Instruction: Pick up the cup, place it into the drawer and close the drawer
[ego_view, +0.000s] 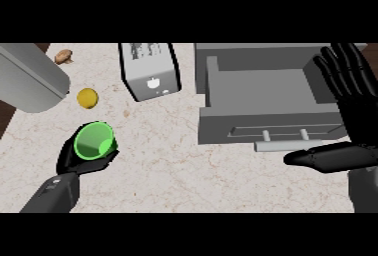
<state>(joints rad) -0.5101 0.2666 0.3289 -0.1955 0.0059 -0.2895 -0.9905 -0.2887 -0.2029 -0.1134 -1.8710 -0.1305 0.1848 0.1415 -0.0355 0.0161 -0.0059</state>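
The green cup is clasped by the left hand; the right hand is held spread beside the open drawer. A toaster and lemon are seen between.

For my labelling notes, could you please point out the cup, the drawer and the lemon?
cup (94, 140), head view, inner wall.
drawer (258, 125), head view, front panel.
lemon (87, 97), head view, middle.
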